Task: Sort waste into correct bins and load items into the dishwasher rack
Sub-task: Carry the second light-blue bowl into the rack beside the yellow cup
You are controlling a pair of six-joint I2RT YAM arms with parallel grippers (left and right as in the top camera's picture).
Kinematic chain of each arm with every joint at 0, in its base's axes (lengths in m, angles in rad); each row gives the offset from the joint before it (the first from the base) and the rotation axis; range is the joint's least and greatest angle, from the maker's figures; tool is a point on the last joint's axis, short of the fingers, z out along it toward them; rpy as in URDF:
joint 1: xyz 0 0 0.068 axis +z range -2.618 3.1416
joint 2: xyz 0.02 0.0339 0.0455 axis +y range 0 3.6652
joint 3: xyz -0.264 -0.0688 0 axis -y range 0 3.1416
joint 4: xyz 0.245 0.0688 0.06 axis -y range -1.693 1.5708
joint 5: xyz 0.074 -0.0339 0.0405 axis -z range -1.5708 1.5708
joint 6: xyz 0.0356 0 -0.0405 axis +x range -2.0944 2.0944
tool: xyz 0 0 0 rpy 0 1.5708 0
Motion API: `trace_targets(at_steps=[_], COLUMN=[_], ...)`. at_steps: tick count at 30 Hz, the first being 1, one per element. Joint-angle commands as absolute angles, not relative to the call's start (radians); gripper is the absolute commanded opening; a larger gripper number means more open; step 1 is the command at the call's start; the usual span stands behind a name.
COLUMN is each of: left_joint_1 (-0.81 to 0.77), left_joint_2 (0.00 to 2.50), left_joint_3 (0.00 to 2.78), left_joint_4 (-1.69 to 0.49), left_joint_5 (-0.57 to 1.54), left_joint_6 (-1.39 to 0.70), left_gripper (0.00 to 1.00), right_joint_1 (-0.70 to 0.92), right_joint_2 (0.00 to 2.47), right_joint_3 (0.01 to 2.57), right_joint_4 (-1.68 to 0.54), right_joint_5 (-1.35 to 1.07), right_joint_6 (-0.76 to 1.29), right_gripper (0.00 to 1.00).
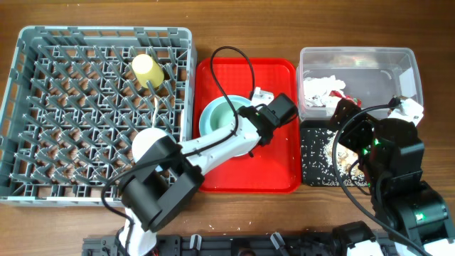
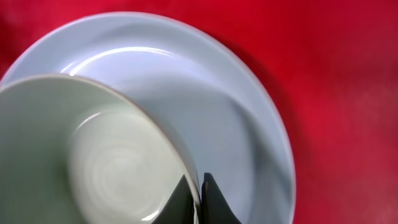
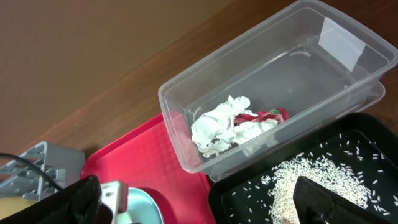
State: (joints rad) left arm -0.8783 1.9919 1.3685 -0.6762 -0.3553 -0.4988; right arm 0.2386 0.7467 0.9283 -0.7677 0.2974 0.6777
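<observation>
On the flat red tray [image 1: 279,165] a pale bowl [image 2: 93,155] sits on the light blue-green plate [image 2: 242,106]. My left gripper [image 2: 199,198] is shut on the bowl's rim, one finger inside and one outside; from overhead, the left gripper [image 1: 242,119] is at the bowl's [image 1: 217,117] right side. The right gripper [image 3: 199,205] hangs open and holds nothing, above the black tray [image 3: 249,196] with rice [image 3: 298,177]. The clear tub [image 3: 273,68] holds a crumpled napkin [image 3: 217,127] and a red wrapper [image 3: 268,116]. A yellow cup [image 1: 147,69] stands in the grey rack [image 1: 43,107].
The rack fills the left of the table, with the red tray right beside it. The clear tub [image 1: 355,57] and black tray [image 1: 316,153] stand to the right of the red tray. A black cable [image 1: 231,64] loops over the red tray's back edge.
</observation>
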Motion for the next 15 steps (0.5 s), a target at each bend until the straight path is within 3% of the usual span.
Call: trace_targets(at_steps=[1,5,7,11,15], left_joint_1=[-0.868,-0.77,-0.573,-0.147,0.072], left_joint_2=[1.795,1.596,1.503,1.554,1.723], left_joint_3=[1.49,1.615,1.618,1.618,1.614], left_joint_4=[-0.766,-0.858,-0.879,-0.997,-1.25], left_joint_5=[-0.356,-0.093,0.267,0.974,1.261], left_joint_6=[-0.501,-0.473,-0.447,-0.282,0.007], left_gripper=[0.04,0.04,0.04,0.04,0.04], right_joint_1=[0.236,0.236,0.236,0.236,0.236], right_joint_2=[0.742,0.742,0.742,0.743,0.743], right_joint_3=[0.941,0.941,0.941,0.941,0.941], right_joint_4=[-0.764,-0.764,-0.764,-0.764,-0.764], right_joint_5=[0.313,0.313,0.313,0.313,0.313], right_joint_6=[0.683,0.683,0.683,0.683,0.683], right_gripper=[1.0,1.0,1.0,1.0,1.0])
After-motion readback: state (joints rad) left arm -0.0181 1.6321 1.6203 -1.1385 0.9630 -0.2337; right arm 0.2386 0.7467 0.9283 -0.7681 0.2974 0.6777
